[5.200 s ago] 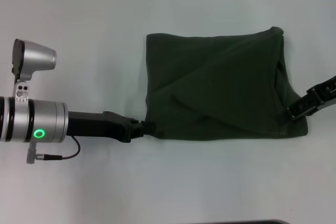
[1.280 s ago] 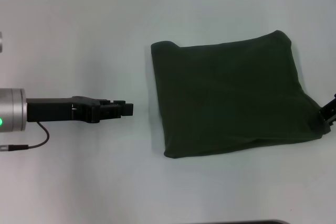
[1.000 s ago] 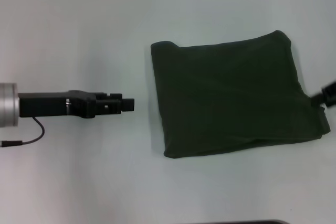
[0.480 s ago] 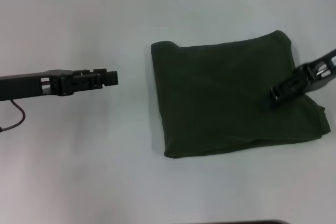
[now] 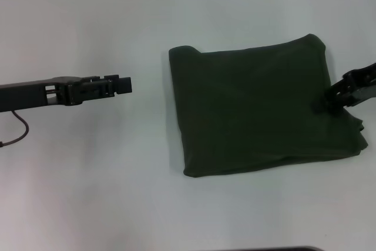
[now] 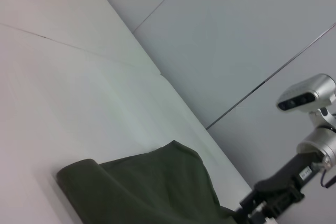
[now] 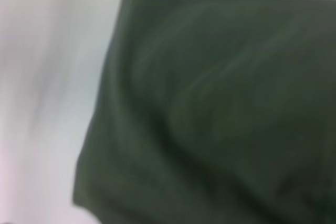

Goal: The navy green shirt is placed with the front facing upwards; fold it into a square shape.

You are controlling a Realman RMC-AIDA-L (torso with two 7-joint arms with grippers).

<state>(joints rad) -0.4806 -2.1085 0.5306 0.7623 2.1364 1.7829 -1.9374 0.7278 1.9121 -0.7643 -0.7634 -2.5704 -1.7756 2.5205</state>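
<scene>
The navy green shirt (image 5: 261,107) lies on the white table (image 5: 117,192) as a compact, nearly square bundle, lettering hidden. The fold looks essentially finished, so the main risk now is disturbing it. The right end effector (image 5: 329,99) hangs over the shirt's right edge, close above the cloth or perhaps touching it; whether it is open, closed or pinching fabric cannot be told. If a fingertip is snagged in the top layer, pulling the arm away would likely drag that layer and lift the right edge, spoiling the square. The lower right corner (image 5: 359,141) already bulges outward past the rest of the edge, so loose layers there seem the easiest to catch. A downward nudge could also push wrinkles across the top.

The left end effector (image 5: 123,84) sits well apart from the shirt, to its left, above bare table with its tip pointing toward the shirt's left edge; its fingers appear closed together and hold nothing. In the left wrist view the shirt (image 6: 152,192) shows its rounded folded corner, with the right arm (image 6: 283,187) beyond its far side. The right wrist view is filled by dark cloth (image 7: 220,108), confirming that arm is close over the shirt.
</scene>
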